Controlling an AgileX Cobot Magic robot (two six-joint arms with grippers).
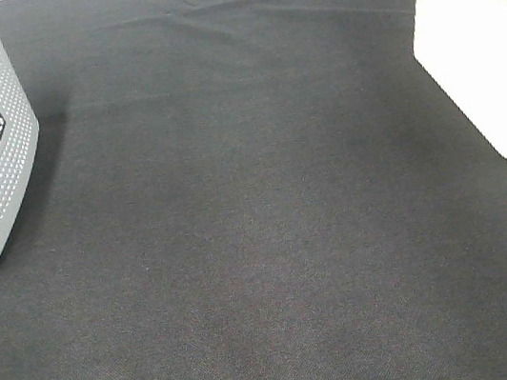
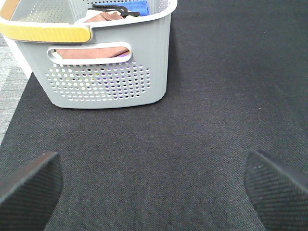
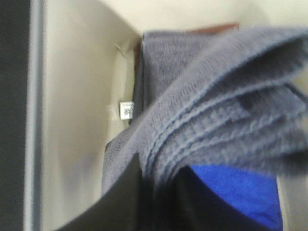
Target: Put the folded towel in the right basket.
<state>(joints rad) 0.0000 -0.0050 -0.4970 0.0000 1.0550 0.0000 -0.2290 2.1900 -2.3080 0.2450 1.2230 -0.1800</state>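
Right gripper (image 3: 156, 192) clamps the folded grey towel (image 3: 226, 96) over the white basket (image 3: 72, 120). We judge release is next. Left gripper (image 2: 154, 192) rests spread wide, uninvolved.

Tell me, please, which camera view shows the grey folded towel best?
The right wrist view: the folded towel fills it, hanging over the right basket. The exterior high view shows only a sliver of it, the left wrist view none.

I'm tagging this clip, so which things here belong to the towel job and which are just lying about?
Job: grey folded towel, gripped by the right gripper; white right basket under it.

Lying about: grey perforated basket holding towels; blue towel already in that right basket; black mat; left gripper, open and empty.
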